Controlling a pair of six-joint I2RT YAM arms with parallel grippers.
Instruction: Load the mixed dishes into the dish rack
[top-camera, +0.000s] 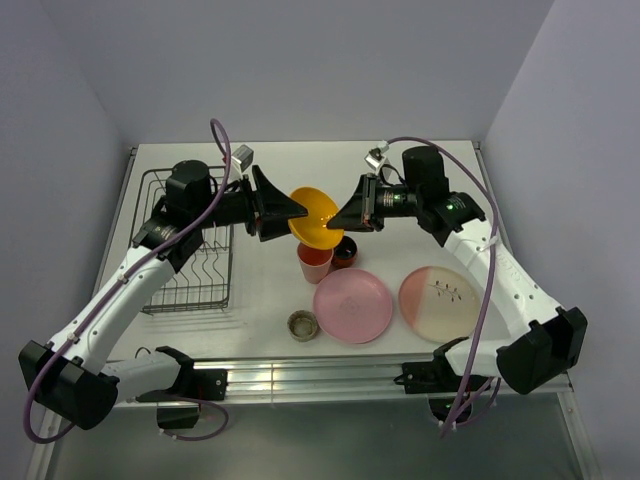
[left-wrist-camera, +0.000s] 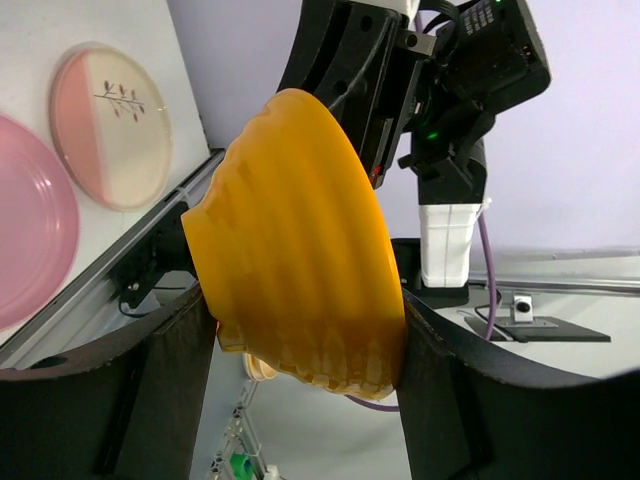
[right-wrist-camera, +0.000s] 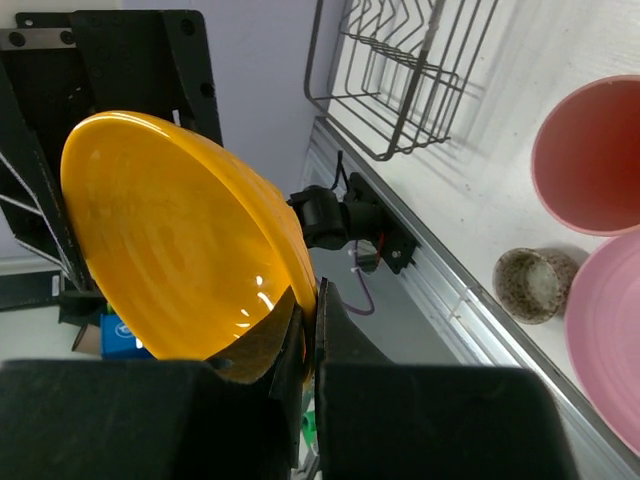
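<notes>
The orange-yellow bowl (top-camera: 315, 215) hangs in the air over the table's middle, tilted on its side between both grippers. My right gripper (top-camera: 342, 222) is shut on its rim, as the right wrist view shows (right-wrist-camera: 315, 320), with the bowl (right-wrist-camera: 170, 240) above the pinch. My left gripper (top-camera: 295, 210) spans the bowl (left-wrist-camera: 300, 250) at a wide gap, and both of its fingers touch the bowl's sides (left-wrist-camera: 305, 335). The grey wire dish rack (top-camera: 185, 290) stands at the left. It looks empty.
Below the bowl stand the pink tumbler (top-camera: 314, 262) and the small dark red-brown cup (top-camera: 344, 253). The pink plate (top-camera: 353, 306), the pink-and-cream plate (top-camera: 437, 303) and the speckled beige cup (top-camera: 303, 325) lie near the front edge. Walls close the back and sides.
</notes>
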